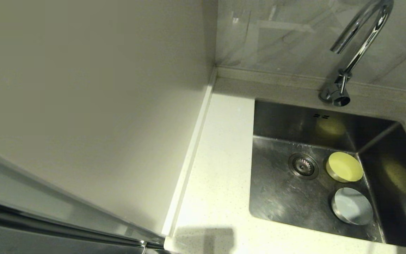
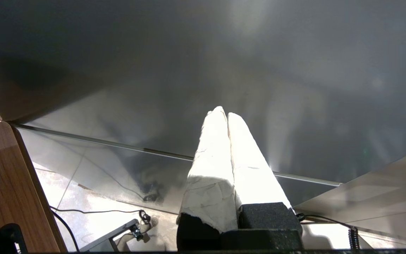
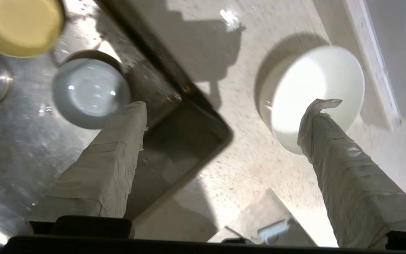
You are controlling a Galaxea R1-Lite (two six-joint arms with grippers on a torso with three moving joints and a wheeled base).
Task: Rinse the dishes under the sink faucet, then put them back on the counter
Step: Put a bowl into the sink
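one glossy white round bowl (image 3: 315, 95) sits rinsed on the speckled cream stone counter (image 3: 231, 165); a pale grey bowl (image 1: 352, 206) and a yellow bowl (image 1: 344, 167) lie in the brushed steel sink (image 1: 280, 197) beside its drain. the right gripper (image 3: 224, 106), fingers spread and empty, hovers over the sink corner; the next move calls for fetching the grey bowl. the left gripper (image 2: 227, 114) is parked, clenched.

Left gripper (image 2: 227, 116) with two tapered fingers wrapped in creased white tape, on black blocky mounts, right gripper (image 3: 231, 106) taped alike in cream-white, its base black, apparently plastic.
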